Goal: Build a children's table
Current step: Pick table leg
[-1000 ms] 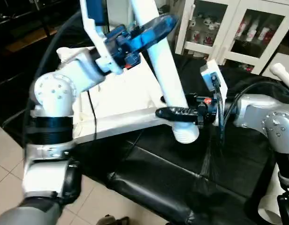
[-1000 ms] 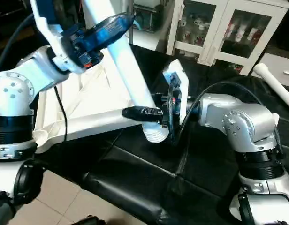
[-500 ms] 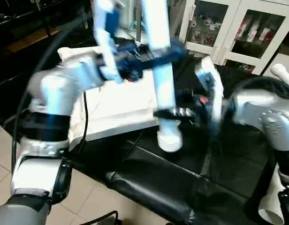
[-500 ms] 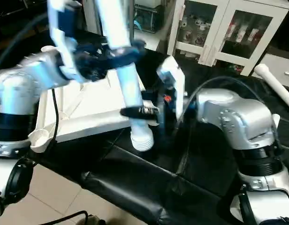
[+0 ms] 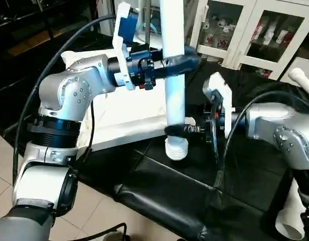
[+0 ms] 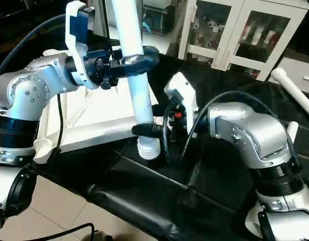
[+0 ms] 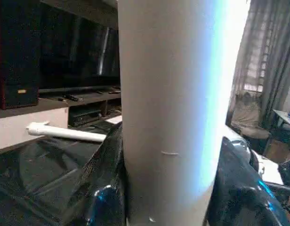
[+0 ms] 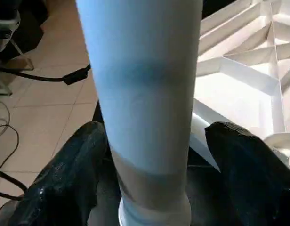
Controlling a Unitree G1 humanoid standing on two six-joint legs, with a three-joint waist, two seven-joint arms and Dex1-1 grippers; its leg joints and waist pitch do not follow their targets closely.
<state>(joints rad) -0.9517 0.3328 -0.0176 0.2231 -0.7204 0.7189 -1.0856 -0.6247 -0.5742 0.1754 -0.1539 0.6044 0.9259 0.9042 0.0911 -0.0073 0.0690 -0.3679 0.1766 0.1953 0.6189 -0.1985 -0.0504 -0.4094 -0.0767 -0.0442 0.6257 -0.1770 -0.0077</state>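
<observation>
Left eye view shows you the black work table (image 5: 194,201) carrying the white tabletop (image 5: 124,115), ribbed side up. Your leg (image 5: 173,75) stands upright just off its near corner. Your left gripper (image 5: 182,58) clamps the leg high up; your right gripper (image 5: 182,130), spread wider, stands open around it near the ribbed bottom end.

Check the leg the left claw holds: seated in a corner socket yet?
Not seated. The leg stands roughly upright, its ribbed end hanging free above the black cover beside the tabletop.
</observation>
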